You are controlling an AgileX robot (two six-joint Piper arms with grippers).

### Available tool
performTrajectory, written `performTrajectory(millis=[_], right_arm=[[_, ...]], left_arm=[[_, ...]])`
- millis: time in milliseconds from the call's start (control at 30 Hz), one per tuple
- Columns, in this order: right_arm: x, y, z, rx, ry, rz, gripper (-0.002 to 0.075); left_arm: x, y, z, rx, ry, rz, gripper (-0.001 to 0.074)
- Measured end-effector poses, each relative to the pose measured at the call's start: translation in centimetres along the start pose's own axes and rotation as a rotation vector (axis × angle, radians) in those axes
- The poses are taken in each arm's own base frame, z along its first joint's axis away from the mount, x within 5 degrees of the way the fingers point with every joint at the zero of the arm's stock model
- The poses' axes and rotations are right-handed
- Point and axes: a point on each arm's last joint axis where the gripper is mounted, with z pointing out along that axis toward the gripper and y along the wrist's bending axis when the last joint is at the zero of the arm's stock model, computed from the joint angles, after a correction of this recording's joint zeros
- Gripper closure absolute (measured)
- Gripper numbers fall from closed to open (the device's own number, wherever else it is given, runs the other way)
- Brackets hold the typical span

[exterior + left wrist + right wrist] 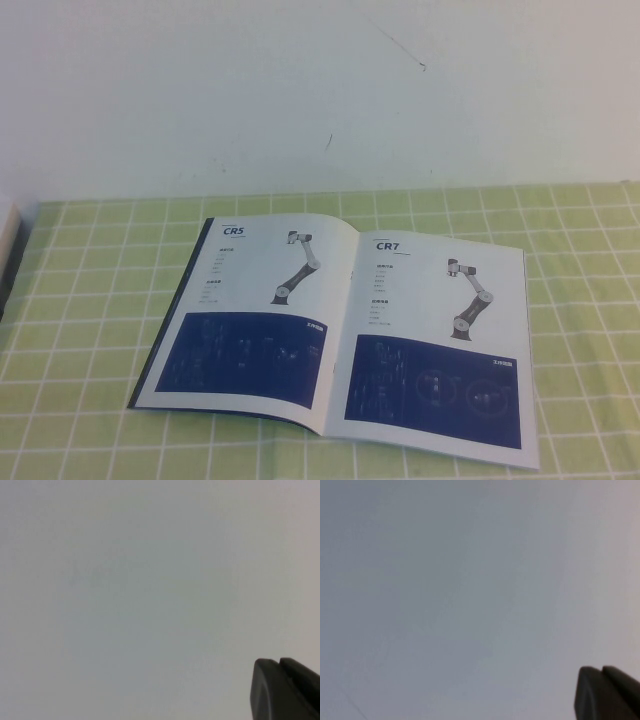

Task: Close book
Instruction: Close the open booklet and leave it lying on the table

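Nothing done so far: lies wide open and flat near the middle of the bench, a thin white paper booklet with dark blue panels (340,335), on the green-and-white checked bench cover (90,300). Pages headed CR5 and CR7 face up, with the fold between them.

Leaves the whole task, judging by this: lifting one half and folding it onto the other.

Left gripper (285,692): absent from the high view, apart from the booklet. Shows only a dark tip against a blank pale surface; open or closed, cannot tell. Right gripper (607,695): likewise, dark tip only, state impossible to tell.

No containers in sight.
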Motion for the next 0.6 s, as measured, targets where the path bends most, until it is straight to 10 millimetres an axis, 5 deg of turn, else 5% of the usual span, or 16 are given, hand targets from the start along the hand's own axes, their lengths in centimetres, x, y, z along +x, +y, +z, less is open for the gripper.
performTrajectory(millis=[333, 600], right_arm=[[-5.8, -1.0, 4.8, 0.001, 0.437, 0.077, 0.0729], [-4.5, 0.9, 11.3, -0.268, 0.893, 0.117, 0.0729]], left_arm=[[-6.3, -1.5, 3.2, -0.012, 0.245, -0.041, 0.0738], [-5.1, -1.9, 8.4, -0.034, 0.697, 0.044, 0.0738]])
